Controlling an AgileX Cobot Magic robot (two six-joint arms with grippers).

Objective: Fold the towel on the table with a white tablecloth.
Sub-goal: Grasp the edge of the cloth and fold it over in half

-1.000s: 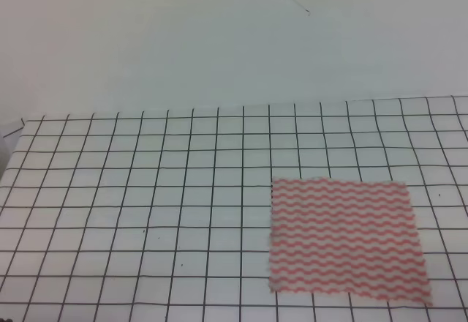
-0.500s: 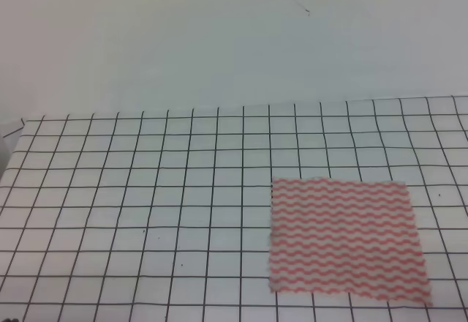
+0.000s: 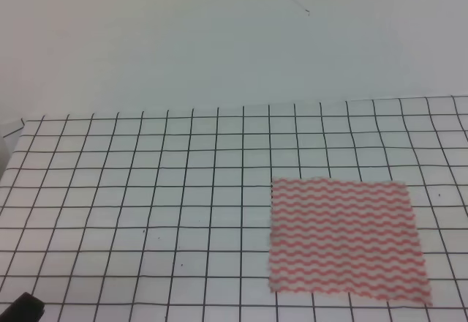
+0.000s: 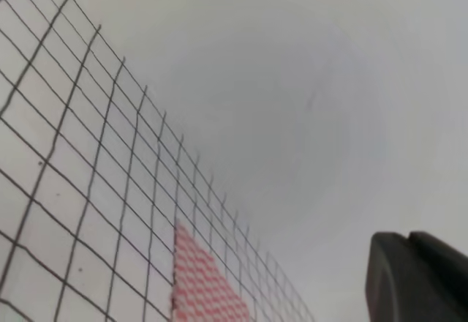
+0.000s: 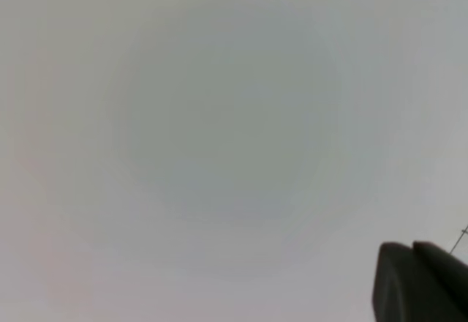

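towel [image 3: 344, 240]: flat, unfolded on gridded tabletop [image 3: 146, 190]. step: approach. next: reach an edge. left end effector [image 3: 22, 309]: barely visible, state indeterminable; right: likewise.

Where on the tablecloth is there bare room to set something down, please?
The tablecloth lies bare left of the towel, out to the left edge, and in the strip between the towel and the far edge. Right of the towel only a thin margin shows. A dark part sits at the near left corner.
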